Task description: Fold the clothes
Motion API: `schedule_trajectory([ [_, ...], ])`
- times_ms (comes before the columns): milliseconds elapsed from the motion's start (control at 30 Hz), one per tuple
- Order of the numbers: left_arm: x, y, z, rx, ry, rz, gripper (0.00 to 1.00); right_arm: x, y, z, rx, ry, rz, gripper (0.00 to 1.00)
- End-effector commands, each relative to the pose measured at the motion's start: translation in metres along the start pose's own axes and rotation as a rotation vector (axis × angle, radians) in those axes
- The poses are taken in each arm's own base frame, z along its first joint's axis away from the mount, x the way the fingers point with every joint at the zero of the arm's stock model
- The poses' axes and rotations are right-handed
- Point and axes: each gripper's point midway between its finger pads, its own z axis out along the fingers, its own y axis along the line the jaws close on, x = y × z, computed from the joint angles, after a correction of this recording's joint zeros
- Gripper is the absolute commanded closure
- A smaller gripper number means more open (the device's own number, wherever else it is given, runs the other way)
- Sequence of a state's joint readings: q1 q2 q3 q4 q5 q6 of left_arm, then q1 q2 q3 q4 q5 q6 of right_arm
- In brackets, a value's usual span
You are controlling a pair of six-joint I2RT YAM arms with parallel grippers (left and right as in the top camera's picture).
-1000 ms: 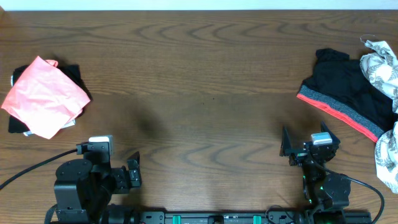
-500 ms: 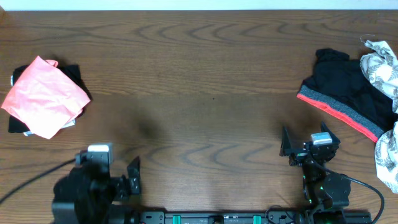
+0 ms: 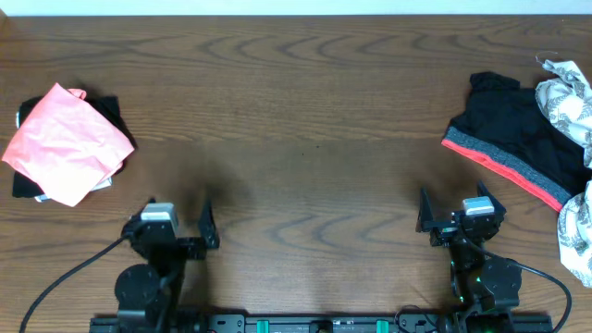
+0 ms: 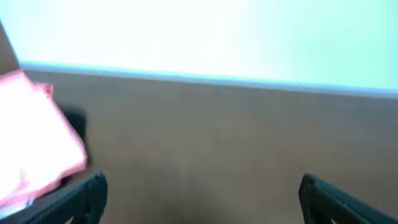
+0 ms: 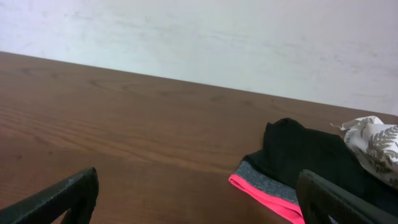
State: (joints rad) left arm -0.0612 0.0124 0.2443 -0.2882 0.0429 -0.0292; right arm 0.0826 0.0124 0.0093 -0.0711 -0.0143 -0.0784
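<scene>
Left fingers (image 4: 81, 200) stand spread; pink T-shirt (image 3: 65, 143), seemingly folded, well apart.

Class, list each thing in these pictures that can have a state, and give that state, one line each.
pink T-shirt: folded, lying on top of the dark stack.
dark stack: mostly covered, fold cannot be told.
black garment with pink band: unfolded, rumpled.
leaf-print cloth: crumpled, unfolded.
left gripper: open, empty.
right gripper: open, empty.
</scene>
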Motion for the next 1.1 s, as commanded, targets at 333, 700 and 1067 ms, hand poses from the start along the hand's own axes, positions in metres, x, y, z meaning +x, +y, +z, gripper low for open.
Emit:
schedule_trajectory([
  [333,0.048,0.013,0.028,-0.050,-0.023,0.006,0.02,0.001,-0.003,0.000,0.015,0.002,-0.012,0.01],
  [700,0.056,0.014,0.028,-0.053,0.011,0.007,0.02,0.001,-0.003,0.000,0.015,0.002,-0.012,0.01],
  [1067,0.056,0.014,0.028,-0.053,0.011,0.007,0.02,0.001,-0.003,0.000,0.015,0.002,-0.012,0.01],
])
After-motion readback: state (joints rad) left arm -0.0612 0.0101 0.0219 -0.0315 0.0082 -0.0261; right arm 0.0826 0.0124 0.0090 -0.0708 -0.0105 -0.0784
